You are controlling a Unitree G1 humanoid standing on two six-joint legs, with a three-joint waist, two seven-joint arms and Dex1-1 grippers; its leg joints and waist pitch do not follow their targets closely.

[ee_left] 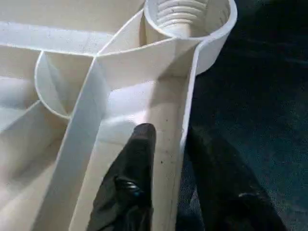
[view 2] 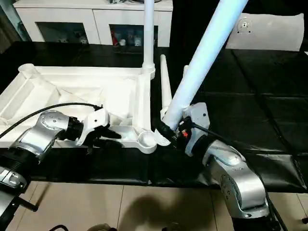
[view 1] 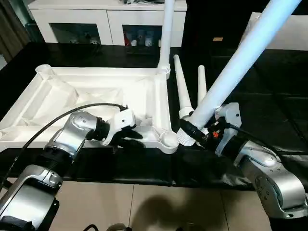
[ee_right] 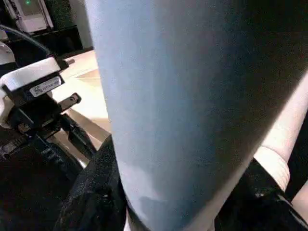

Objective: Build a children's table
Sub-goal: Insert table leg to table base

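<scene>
Now left gripper [ee_left: 168, 159] fingers straddle table [ee_left: 144, 67] rim.

White cabinet [view 1: 106, 19] — black mat [view 1: 269, 86] — beyond.

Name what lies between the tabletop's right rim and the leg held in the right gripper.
Two loose legs lie side by side on the black mat, between the tabletop and the held leg, as the left eye view shows.
</scene>
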